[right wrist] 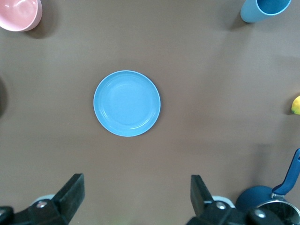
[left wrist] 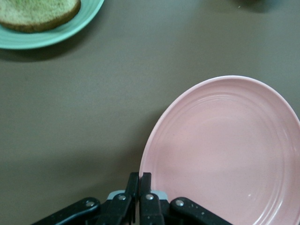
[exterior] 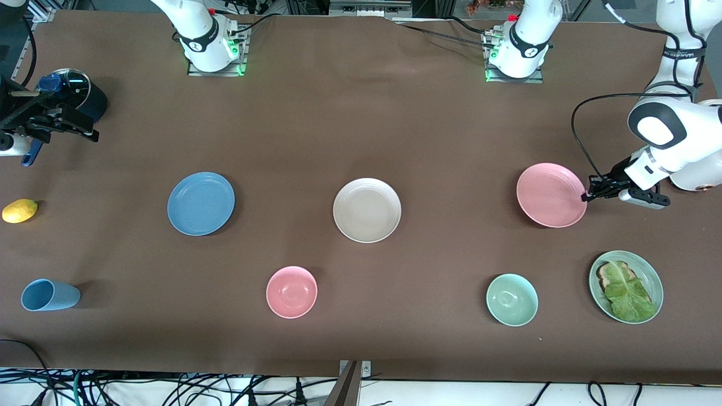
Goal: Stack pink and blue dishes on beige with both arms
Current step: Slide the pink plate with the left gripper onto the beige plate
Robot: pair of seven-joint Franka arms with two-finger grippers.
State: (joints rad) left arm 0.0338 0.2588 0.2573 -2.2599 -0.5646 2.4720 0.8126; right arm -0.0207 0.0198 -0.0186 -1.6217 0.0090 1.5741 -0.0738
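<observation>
The pink plate [exterior: 551,194] lies toward the left arm's end of the table. My left gripper [exterior: 589,195] is shut on its rim at the edge away from the beige plate. In the left wrist view the black fingers [left wrist: 146,187] pinch the pink plate's [left wrist: 225,154] edge. In the table's middle sits the beige plate [exterior: 366,210]. The blue plate [exterior: 201,203] rests flat toward the right arm's end. My right gripper [exterior: 67,121] hangs high and open, with nothing in it. Its wrist view looks down on the blue plate [right wrist: 127,103] past the right gripper [right wrist: 136,192].
Nearer the front camera stand a blue cup [exterior: 49,295], a pink bowl [exterior: 291,291], a green bowl [exterior: 511,299] and a green plate [exterior: 654,276] with toast and lettuce. A lemon [exterior: 20,210] and a lidded blue pan [exterior: 73,93] sit at the right arm's end.
</observation>
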